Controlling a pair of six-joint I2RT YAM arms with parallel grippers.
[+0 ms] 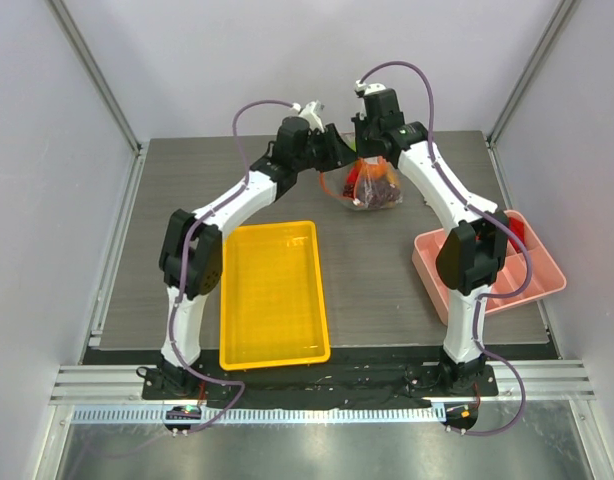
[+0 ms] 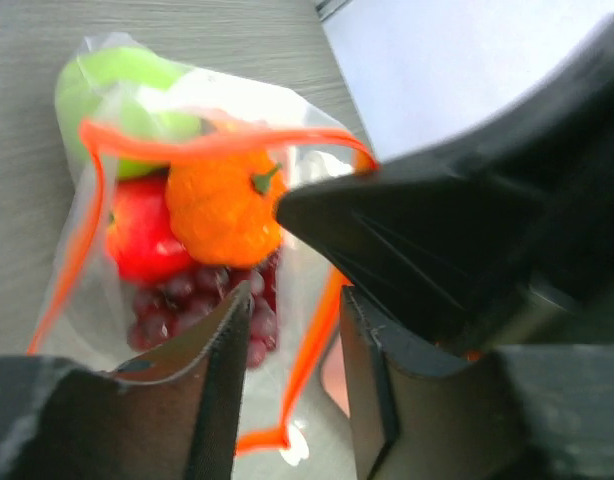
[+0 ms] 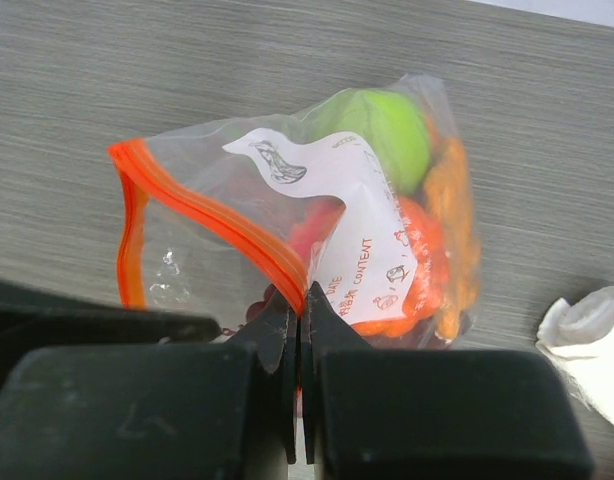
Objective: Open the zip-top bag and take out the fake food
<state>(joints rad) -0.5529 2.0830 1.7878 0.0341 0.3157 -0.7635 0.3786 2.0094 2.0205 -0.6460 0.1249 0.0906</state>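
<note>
The zip-top bag hangs just above the far middle of the table, between both grippers. My right gripper is shut on its orange-red zip strip, beside the white label. My left gripper is open, and one side of the zip strip runs through the gap between its fingers without being pinched. The bag's mouth gapes in the left wrist view. Inside lie a green apple, an orange pumpkin, a red apple and purple grapes.
A yellow tray lies at the near left of the table and a pink divided tray at the right edge. A white roll of cloth lies on the table beside the bag.
</note>
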